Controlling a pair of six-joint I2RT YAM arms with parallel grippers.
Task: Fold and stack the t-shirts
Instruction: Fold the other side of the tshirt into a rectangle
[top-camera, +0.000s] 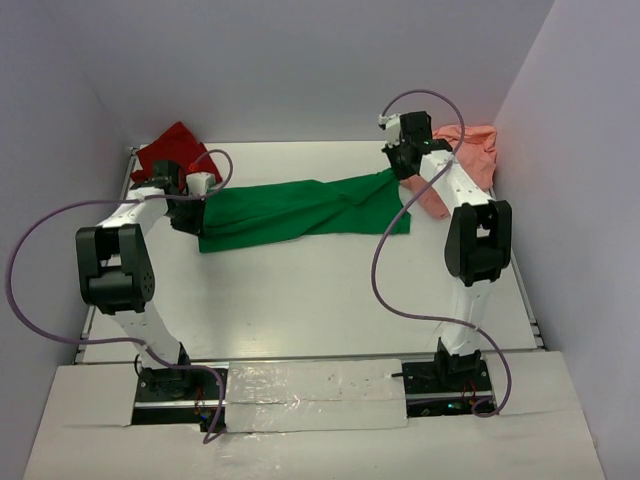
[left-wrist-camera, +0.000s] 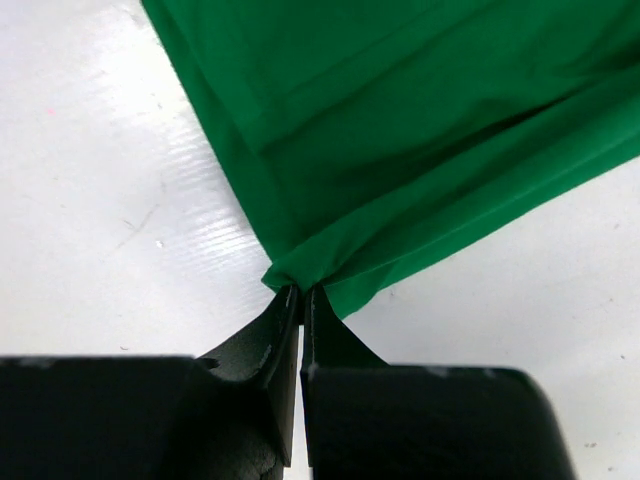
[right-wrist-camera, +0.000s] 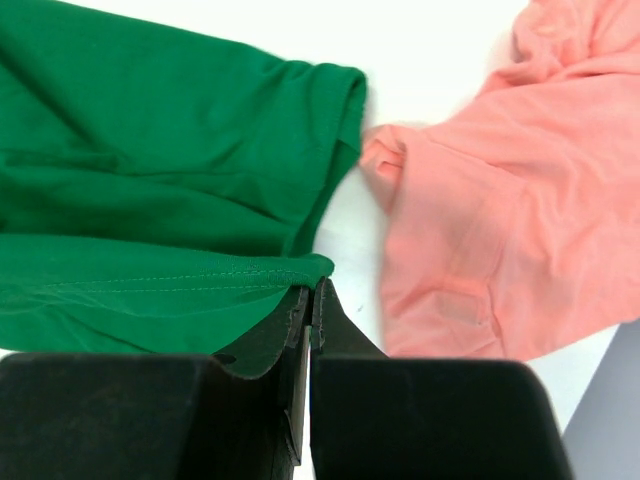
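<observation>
A crumpled dark red cloth t-shirt (top-camera: 175, 148), first of three, is laid far left on the white table (top-camera: 320, 300). A wrinkled bright green cloth t-shirt (top-camera: 300, 208) is stretched across the middle. Its ends are pinched in the closed jaws of two grippers, the left gripper (left-wrist-camera: 302, 292) and the right gripper (right-wrist-camera: 312, 286). A salmon pink cloth t-shirt (top-camera: 472, 150) is bunched far right.

Both arms are the same build: white links, chunky black joint housings, see left arm (top-camera: 112, 262) and right arm (top-camera: 478, 240). A purple cable (top-camera: 420, 92) loops loose off each. Black base blocks (top-camera: 165, 383) with small red/green bits, maybe wiring, too small to resolve. Left gripper (left-wrist-camera: 300, 292) and right gripper (right-wrist-camera: 312, 288): matte black, wedge-shaped fingers, light scuffs on inner edges.
</observation>
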